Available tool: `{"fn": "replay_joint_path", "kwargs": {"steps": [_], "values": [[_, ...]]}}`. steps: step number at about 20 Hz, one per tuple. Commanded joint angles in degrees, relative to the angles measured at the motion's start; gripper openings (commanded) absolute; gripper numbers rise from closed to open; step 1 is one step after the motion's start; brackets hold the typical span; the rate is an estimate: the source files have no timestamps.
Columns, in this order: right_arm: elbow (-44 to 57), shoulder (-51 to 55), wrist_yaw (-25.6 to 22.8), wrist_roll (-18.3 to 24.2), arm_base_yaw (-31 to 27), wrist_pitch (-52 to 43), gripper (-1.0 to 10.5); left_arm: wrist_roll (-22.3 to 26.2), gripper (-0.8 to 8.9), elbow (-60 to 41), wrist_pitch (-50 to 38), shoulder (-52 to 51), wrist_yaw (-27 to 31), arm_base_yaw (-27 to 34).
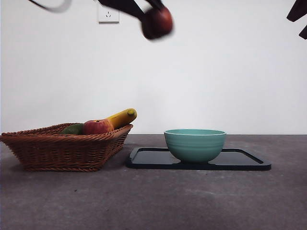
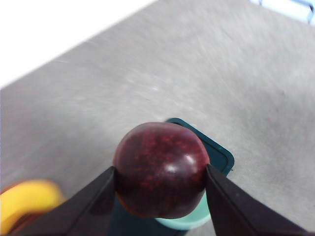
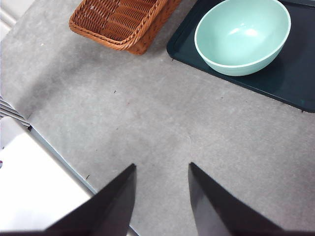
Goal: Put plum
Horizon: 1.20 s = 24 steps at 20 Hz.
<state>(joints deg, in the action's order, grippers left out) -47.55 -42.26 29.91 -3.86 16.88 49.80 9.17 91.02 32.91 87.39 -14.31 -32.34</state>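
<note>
Gray counter [image 1: 192, 201] holds a teal bowl [image 1: 195, 144] on a dark tray [image 1: 249, 163]. High above, the left end effector [image 2: 160, 179] grips the plum [image 2: 160, 169]. The right end effector [image 3: 161, 189] waits, jaws apart, holding nothing.

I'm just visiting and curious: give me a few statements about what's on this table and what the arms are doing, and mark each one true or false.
1. The left gripper clamps the round dark maroon plum high in the air. True.
2. The pale green ribbed bowl holds an apple. False: its inside shows empty.
3. The bowl stands on the flat dark tray. True.
4. The yellow banana lies on the tray. False: it lies in the woven wicker basket.
5. The right gripper carries fruit. False: open, holding nothing.
</note>
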Motion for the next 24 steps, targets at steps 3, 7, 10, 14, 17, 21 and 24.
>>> {"fn": "replay_joint_path", "kwargs": {"steps": [3,7,10,14,17,21,24], "values": [[-0.42,-0.31,0.07,0.02,0.35,-0.72,1.7,-1.99,2.14,1.57,9.64,-9.46,-0.07,4.96],[-0.42,-0.31,0.07,0.02,0.35,-1.4,1.7,-1.29,2.17,0.74,17.33,-14.51,-0.07,10.73],[-0.42,-0.31,0.07,0.0,0.35,-2.03,1.7,-1.07,2.17,-5.05,16.5,-16.15,-0.07,14.69],[-0.42,-0.31,0.09,-0.02,0.35,-2.16,1.7,-1.31,2.17,-19.74,6.36,-16.63,-0.09,17.25],[-0.42,-0.31,0.07,-0.02,0.35,-2.19,1.7,-1.38,2.16,-29.99,-4.15,-16.06,-0.07,17.9],[-0.42,-0.31,0.07,-0.15,0.35,-2.21,1.7,-0.81,2.16,-36.96,-12.22,-11.78,-0.04,18.62],[-0.42,-0.31,0.07,-0.2,0.35,-2.21,1.7,-0.46,2.16,-37.11,-16.17,-5.92,-0.04,18.84]]}}
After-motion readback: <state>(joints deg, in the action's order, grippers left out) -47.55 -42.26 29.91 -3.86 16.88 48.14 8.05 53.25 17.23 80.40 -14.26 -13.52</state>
